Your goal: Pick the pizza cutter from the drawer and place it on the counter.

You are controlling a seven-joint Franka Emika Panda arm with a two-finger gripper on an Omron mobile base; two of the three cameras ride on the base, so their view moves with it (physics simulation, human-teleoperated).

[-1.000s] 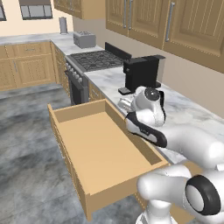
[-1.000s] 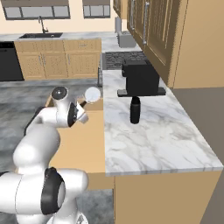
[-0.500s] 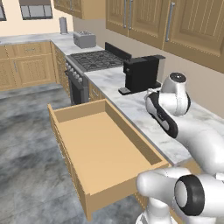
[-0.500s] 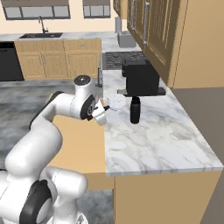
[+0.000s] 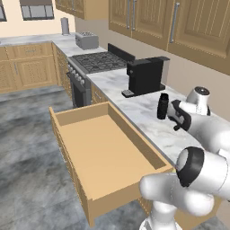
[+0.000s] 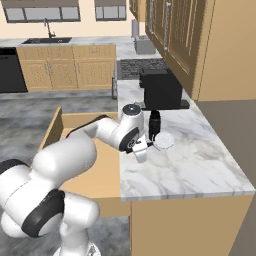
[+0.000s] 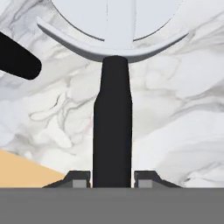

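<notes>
My gripper (image 7: 112, 179) is shut on the black stick handle of the pizza cutter (image 7: 112, 127). Its silvery round wheel (image 6: 163, 141) points away from the hand, over the counter (image 6: 200, 165). The wheel hangs low over the marble, and I cannot tell whether it touches. In the right base view the gripper (image 6: 143, 149) is just inside the counter's front edge, beside the upright black bottle (image 6: 154, 125). The drawer (image 5: 108, 150) stands pulled out below and left of the hand, and its tan inside is bare.
A black coffee machine (image 6: 160, 90) stands on the counter behind the bottle, with the stove top (image 5: 96, 61) and a toaster (image 5: 86, 41) further back. Wall cabinets (image 5: 188, 27) hang above. The marble to the right of the wheel is bare.
The arm has swung from above the open drawer to over the counter, carrying the pizza cutter, and now holds it low beside the black bottle. The gripper stayed shut.
</notes>
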